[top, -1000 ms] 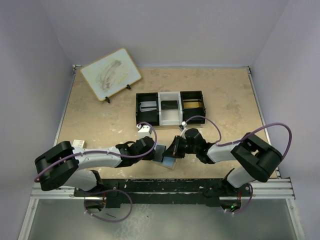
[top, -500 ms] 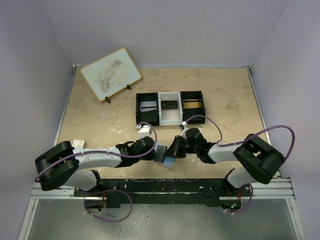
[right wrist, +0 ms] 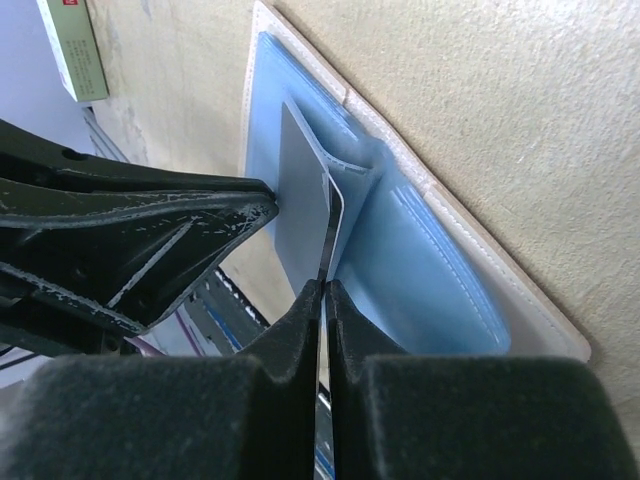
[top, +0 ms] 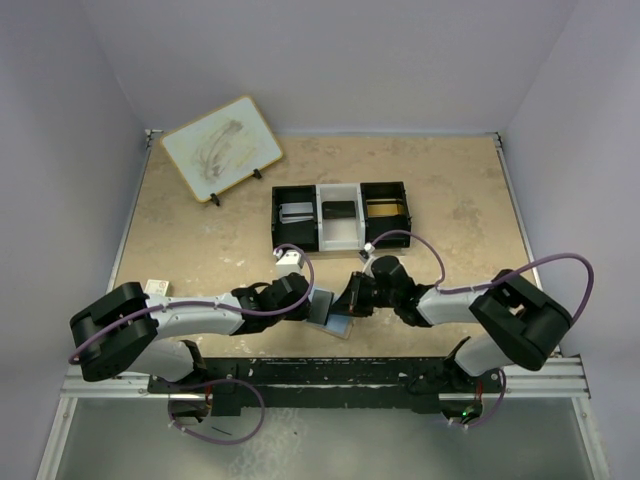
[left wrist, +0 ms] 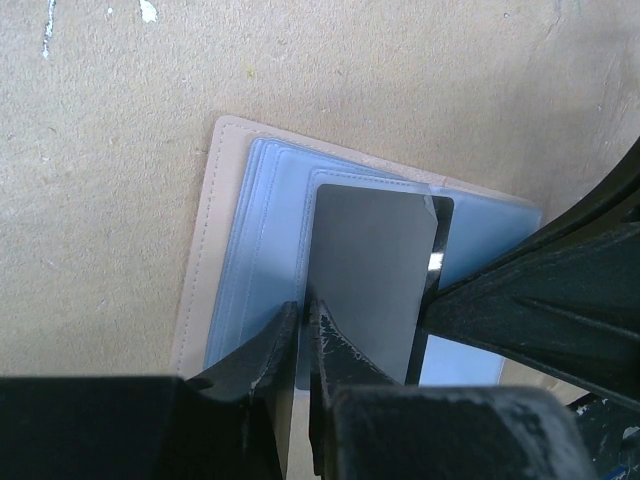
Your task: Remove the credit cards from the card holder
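Observation:
The card holder (top: 338, 324) lies open on the table near the front edge, pale blue with a tan rim (left wrist: 200, 290). A grey credit card (left wrist: 370, 270) stands partly out of its inner pocket. My left gripper (left wrist: 303, 308) is shut on the card. My right gripper (right wrist: 325, 285) is shut on the thin edge of the card (right wrist: 305, 190), above the holder's blue pockets (right wrist: 420, 250). In the top view both grippers, the left (top: 318, 305) and the right (top: 352, 298), meet over the holder.
A black-and-white three-compartment tray (top: 341, 238) stands behind the grippers; it holds a silvery card (top: 295, 212), a dark card (top: 340, 210) and a gold-brown item (top: 385, 209). A wood-framed whiteboard (top: 221, 148) leans at the back left. A small box (top: 156, 287) lies at the left.
Almost nothing differs. The right arm's elbow has shifted slightly to the right; both grippers stay shut at the holder.

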{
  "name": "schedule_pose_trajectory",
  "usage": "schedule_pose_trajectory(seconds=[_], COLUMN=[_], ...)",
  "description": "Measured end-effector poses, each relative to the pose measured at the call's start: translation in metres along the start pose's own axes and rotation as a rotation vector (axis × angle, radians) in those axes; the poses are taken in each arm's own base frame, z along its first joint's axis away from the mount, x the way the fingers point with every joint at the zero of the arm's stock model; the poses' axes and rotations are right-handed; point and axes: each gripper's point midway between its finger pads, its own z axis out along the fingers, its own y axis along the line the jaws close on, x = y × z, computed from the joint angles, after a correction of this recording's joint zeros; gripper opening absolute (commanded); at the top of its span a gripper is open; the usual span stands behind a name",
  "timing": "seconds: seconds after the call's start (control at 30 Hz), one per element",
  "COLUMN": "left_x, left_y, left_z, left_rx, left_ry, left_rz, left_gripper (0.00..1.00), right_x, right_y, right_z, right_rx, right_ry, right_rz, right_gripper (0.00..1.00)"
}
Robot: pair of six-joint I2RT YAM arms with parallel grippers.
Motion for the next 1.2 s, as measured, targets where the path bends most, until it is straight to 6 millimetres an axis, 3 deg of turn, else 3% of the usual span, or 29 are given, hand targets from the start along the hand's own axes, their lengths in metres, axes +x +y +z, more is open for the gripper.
schedule_pose_trajectory(seconds=[0.07, 0.47, 0.73, 1.0, 1.2], left_x=[0.0, 0.0, 0.0, -0.002, -0.02], left_y=[0.0, 0.0, 0.0, 0.001, -0.013], left_z=[0.0, 0.0, 0.0, -0.005, -0.017], left_rx=[0.0, -0.001, 0.001, 0.001, 0.062], left_ry=[0.0, 0.0, -0.001, -0.004, -0.057], left_rz=[0.0, 0.0, -0.001, -0.001, -0.019], left_gripper=[0.07, 0.06, 0.07, 0.28, 0.31], right_x=[-0.001, -0.003, -0.003, 0.003, 0.002], right_y=[0.002, 0.009, 0.022, 0.003, -0.004], right_z=[-0.001, -0.006, -0.027, -0.019, -0.012], right_rx=[-0.006, -0.021, -0.067, -0.009, 0.006], right_ry=[-0.004, -0.015, -0.046, -0.015, -0.011], right_rz=[-0.004, -0.014, -0.034, -0.004, 0.011], right_gripper=[0.0, 0.0, 0.0, 0.0, 0.0])
